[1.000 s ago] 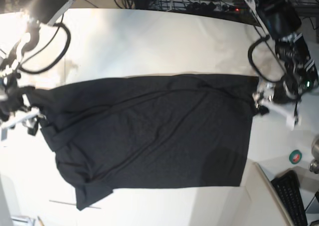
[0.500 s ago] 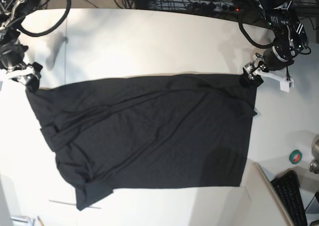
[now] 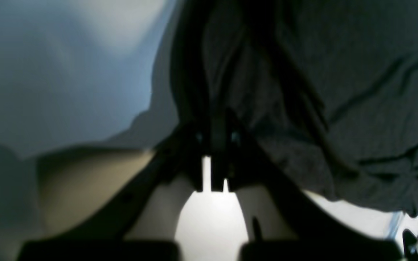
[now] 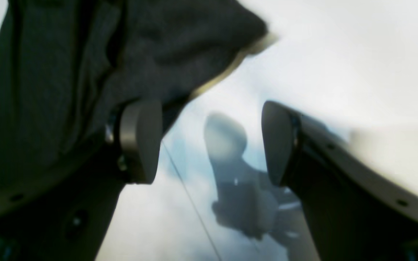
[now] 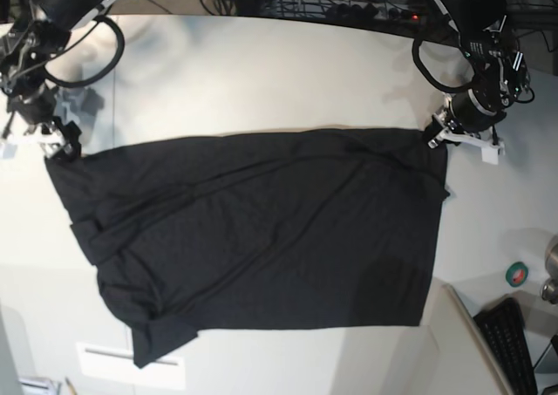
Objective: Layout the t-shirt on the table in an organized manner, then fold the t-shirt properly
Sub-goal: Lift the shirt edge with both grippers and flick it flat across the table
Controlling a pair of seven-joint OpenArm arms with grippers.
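left pincer [image 3: 216, 159] has clamped t-shirt [image 5: 261, 238] corner.

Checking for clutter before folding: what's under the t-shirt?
The t-shirt lies spread on the off-white table, which shows bare around it. Anything beneath the cloth is covered; no bulge suggests an object.

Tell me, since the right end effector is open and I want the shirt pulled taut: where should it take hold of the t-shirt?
Probably the top corner of the t-shirt by the right end effector, approached from the bare table beyond that edge. The corner lies flat with its hem exposed. The left end effector already pinches the opposite top corner.
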